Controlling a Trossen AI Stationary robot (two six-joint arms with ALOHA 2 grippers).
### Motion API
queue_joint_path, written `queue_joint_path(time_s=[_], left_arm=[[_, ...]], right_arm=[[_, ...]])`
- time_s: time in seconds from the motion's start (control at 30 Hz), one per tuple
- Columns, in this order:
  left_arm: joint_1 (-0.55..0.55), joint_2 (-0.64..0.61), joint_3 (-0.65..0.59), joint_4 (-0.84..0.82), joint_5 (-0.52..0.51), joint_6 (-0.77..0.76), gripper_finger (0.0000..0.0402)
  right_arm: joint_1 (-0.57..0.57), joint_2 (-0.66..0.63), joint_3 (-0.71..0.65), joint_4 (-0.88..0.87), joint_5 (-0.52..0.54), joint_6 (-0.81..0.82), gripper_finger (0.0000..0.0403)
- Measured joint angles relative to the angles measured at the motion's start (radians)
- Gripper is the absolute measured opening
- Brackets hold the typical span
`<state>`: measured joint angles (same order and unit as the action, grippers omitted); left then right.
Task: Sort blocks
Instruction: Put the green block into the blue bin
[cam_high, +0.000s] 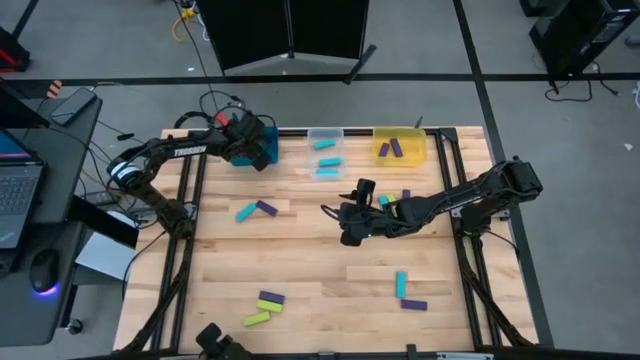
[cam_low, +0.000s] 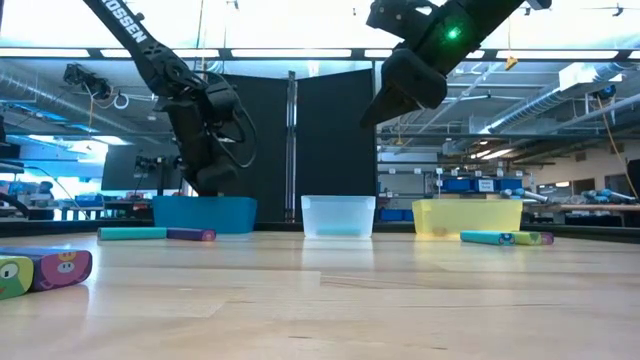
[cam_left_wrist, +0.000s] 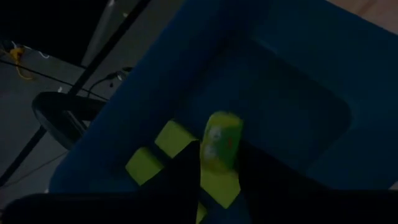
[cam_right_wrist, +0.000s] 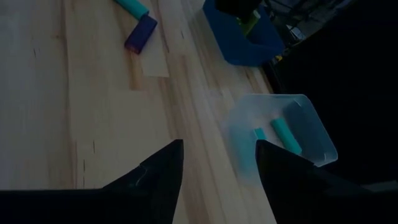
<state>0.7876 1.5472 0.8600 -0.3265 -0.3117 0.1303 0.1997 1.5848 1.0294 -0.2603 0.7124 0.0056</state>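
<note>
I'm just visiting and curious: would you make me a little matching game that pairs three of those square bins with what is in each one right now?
Bins:
1. blue square plastic bin
2. clear square plastic bin
3. yellow square plastic bin

Contents:
A. cyan bar-shaped blocks
B. purple bar-shaped blocks
C. lime green bar-shaped blocks

Pairs: 1-C, 2-A, 3-B

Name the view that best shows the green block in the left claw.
The left wrist view: the green block sits close up between the left claw fingers, above the blue bin. The high view shows only the left arm over that bin; the low view hides the block; the right wrist view shows just a green speck there.
</note>
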Motion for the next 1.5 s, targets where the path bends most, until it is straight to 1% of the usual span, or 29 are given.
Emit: queue_joint_path(time_s=[0.33,0.53,0.83,0.93,1.0,1.1,1.2,1.3,1.4,1.5], left_arm=[[-0.005,-0.015,0.0,-0.003,-0.01,0.023,0.0117],[-0.009,-0.062,0.0,-0.012,-0.013,0.022,0.0117],[-0.01,-0.142,0.0,-0.01,0.094,-0.009,0.0118],[-0.01,-0.155,0.0,-0.007,0.123,-0.03,0.0125],[-0.011,-0.156,-0.012,0.017,0.124,-0.026,0.0134],[-0.008,-0.155,-0.062,0.076,0.11,-0.006,0.0146],[0.001,-0.154,-0.096,0.149,0.088,-0.004,0.0147],[0.02,-0.154,-0.099,0.178,0.087,-0.007,0.0133],[0.038,-0.154,-0.099,0.205,0.088,0.003,0.0104],[0.07,-0.143,-0.099,0.204,0.09,0.024,0.0062]], right_arm=[[0.0,0.0,0.0,-0.003,0.0,-0.001,0.0212],[0.0,0.0,0.0,-0.004,-0.006,-0.001,0.0212],[0.0,0.0,0.0,-0.005,-0.01,-0.007,0.0215],[0.0,0.0,0.0,-0.006,-0.01,-0.007,0.0215],[0.0,0.0,0.0,-0.009,-0.01,-0.008,0.0214],[-0.003,0.0,0.0,-0.012,-0.031,-0.008,0.021],[-0.01,0.0,0.0,-0.012,-0.055,-0.008,0.02],[-0.017,0.0,0.0,-0.011,-0.086,-0.008,0.0179],[-0.019,0.0,0.0,-0.011,-0.107,-0.008,0.0146],[-0.02,0.0,0.0,-0.01,-0.14,-0.008,0.0106]])
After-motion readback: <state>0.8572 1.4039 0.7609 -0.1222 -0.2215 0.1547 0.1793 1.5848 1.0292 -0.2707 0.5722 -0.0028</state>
